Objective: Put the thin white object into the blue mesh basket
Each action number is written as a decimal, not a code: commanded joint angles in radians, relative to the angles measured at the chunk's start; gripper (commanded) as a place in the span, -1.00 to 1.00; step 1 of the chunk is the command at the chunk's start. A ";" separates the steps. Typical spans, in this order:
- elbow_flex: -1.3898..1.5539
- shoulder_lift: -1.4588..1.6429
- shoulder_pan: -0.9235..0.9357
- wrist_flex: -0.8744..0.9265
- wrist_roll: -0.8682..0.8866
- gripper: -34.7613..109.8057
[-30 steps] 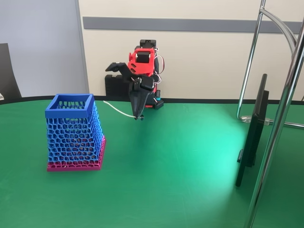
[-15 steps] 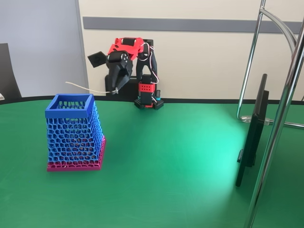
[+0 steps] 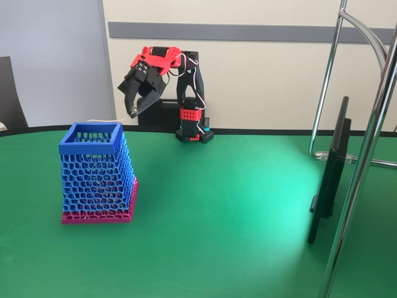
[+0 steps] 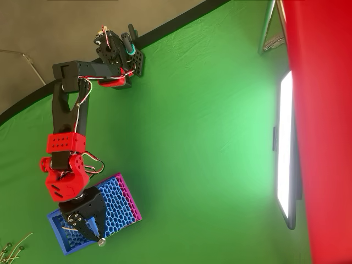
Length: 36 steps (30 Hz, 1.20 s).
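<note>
I have jaws pinched on thin white object; strand runs sideways from tips over blue mesh basket rim, mouth just below

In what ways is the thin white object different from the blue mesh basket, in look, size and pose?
The thin white object is one slim pale strand; the blue mesh basket is a tall blue honeycomb body on a pink base. The strand is tiny beside the far larger basket. The strand hangs in the air, pinched at one end in the gripper, lying nearly level above the rim; the basket stands upright on the green table.
</note>
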 commanded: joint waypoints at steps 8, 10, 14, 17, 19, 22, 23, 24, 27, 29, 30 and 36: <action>0.129 0.049 0.077 -0.186 0.181 -0.52; 0.163 0.049 0.081 -0.218 0.202 -0.49; 0.178 0.058 0.087 -0.232 0.253 -0.25; 0.184 0.072 0.098 -0.222 0.302 -0.04; 0.181 0.078 0.106 -0.198 0.325 0.00; 0.198 0.098 0.121 -0.198 0.344 0.02; 0.202 0.107 0.129 -0.198 0.347 0.02; 0.207 0.117 0.137 -0.198 0.350 0.03; 0.221 0.138 0.163 -0.199 0.370 0.09; 0.241 0.153 0.176 -0.206 0.374 0.11; 0.249 0.160 0.181 -0.212 0.376 0.11; 0.344 0.213 0.216 -0.285 0.377 0.11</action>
